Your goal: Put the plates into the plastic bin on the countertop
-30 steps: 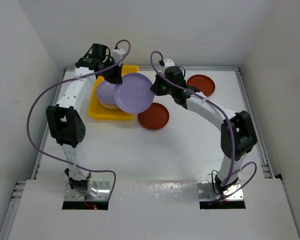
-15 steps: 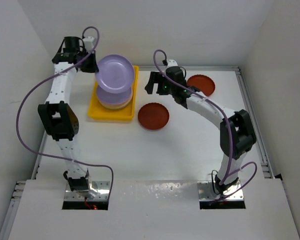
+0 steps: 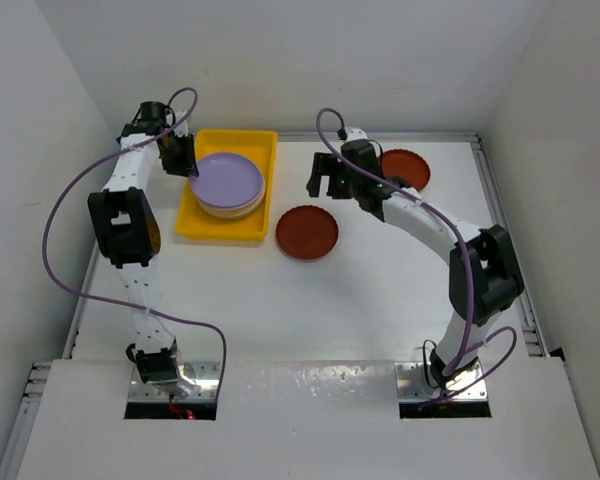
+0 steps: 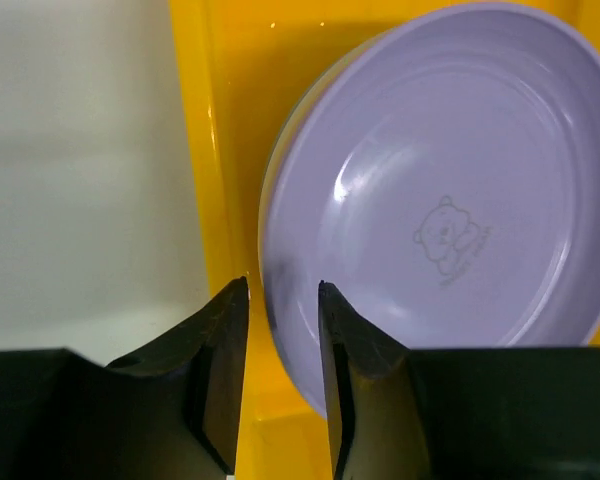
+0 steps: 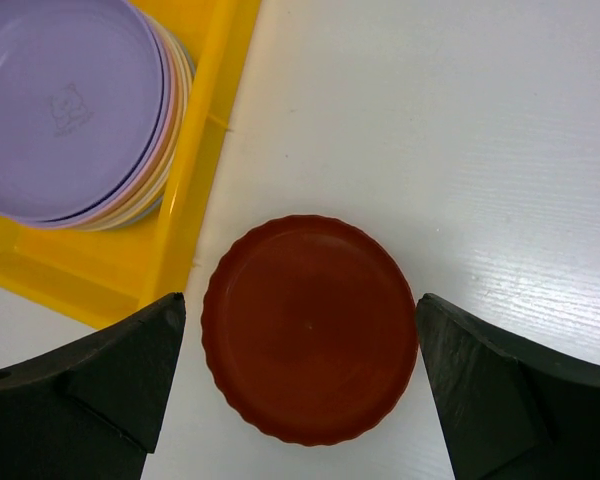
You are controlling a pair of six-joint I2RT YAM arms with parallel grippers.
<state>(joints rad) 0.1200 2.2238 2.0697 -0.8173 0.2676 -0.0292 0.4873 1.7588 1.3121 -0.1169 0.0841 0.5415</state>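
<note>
A lilac plate (image 3: pixel 228 180) (image 4: pixel 450 220) (image 5: pixel 65 110) lies flat on top of a stack of plates in the yellow plastic bin (image 3: pixel 210 228) (image 4: pixel 195 150) (image 5: pixel 90 280). My left gripper (image 3: pixel 185 165) (image 4: pixel 283 288) straddles that plate's left rim with its jaws slightly open, and a gap shows beside the outer finger. My right gripper (image 3: pixel 325 178) (image 5: pixel 300 297) hangs wide open and empty above a dark red-brown plate (image 3: pixel 307 232) (image 5: pixel 310 330) that lies on the white countertop (image 3: pixel 330 300) just right of the bin. Pink and cream rims (image 5: pixel 170 160) show under the lilac plate.
A second dark red-brown plate (image 3: pixel 402 168) lies at the back right, behind the right arm. Metal rails (image 3: pixel 500 230) edge the countertop. White walls close in the back and both sides. The bin's far end (image 3: pixel 242 140) holds nothing.
The left arm carried the lilac plate from beside the right gripper over to the bin, laid it on the stack and loosened its jaws. The right gripper opened and drew back over the red-brown plate.
</note>
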